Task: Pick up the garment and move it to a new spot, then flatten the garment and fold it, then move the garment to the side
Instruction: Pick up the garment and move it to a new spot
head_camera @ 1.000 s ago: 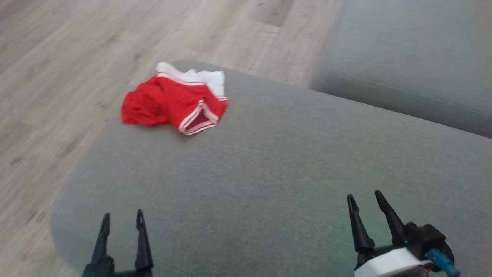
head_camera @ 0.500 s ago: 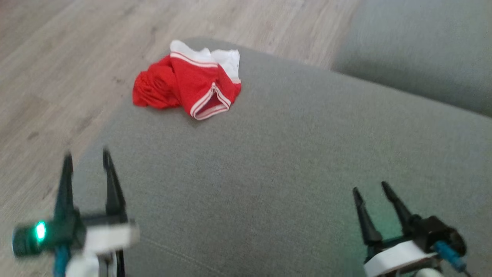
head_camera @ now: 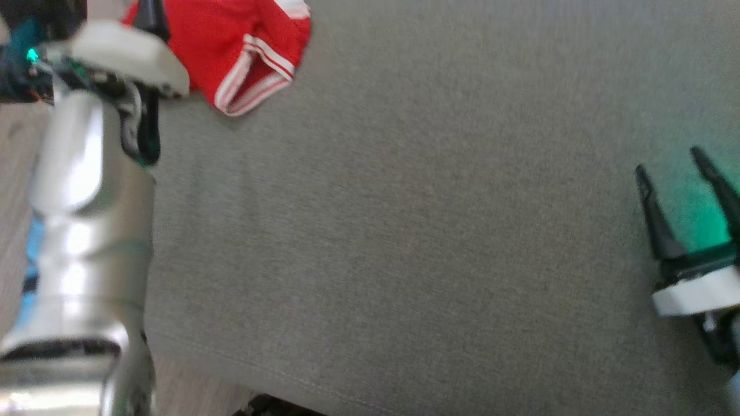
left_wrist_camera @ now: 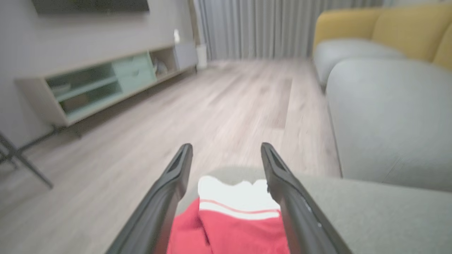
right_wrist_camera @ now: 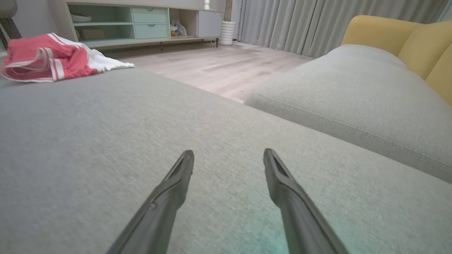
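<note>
- The silver forearm (head_camera: 87, 190) of the left arm now runs up the left side of the head view, from 7 o'clock to 10 o'clock. Half a second ago only its claw showed, low at 8 o'clock. The head has tipped down too, so the whole picture has slid.
- The left claw (left_wrist_camera: 226, 151) has reached out to the garment (head_camera: 231, 34). Its two fingers stand apart and it holds nothing yet. In the left wrist view the white band of the cloth lies between them, at 6 o'clock. I cannot tell if the fingers touch the cloth.
- The garment is red with white stripes. It lies crumpled at 11 o'clock in the head view, near the far end of the gray sofa cushion (head_camera: 404, 231).
- The right claw (head_camera: 668, 162) sits at 3 o'clock, low over the cushion. Its fingers are apart and empty, well apart from the garment.
- I think the first step, the pick-up, is just about to start. The left claw likely needs to dip and pinch the cloth. The garment is close to the cushion's end, so a push could slide it onto the wood floor (left_wrist_camera: 229, 95).
</note>
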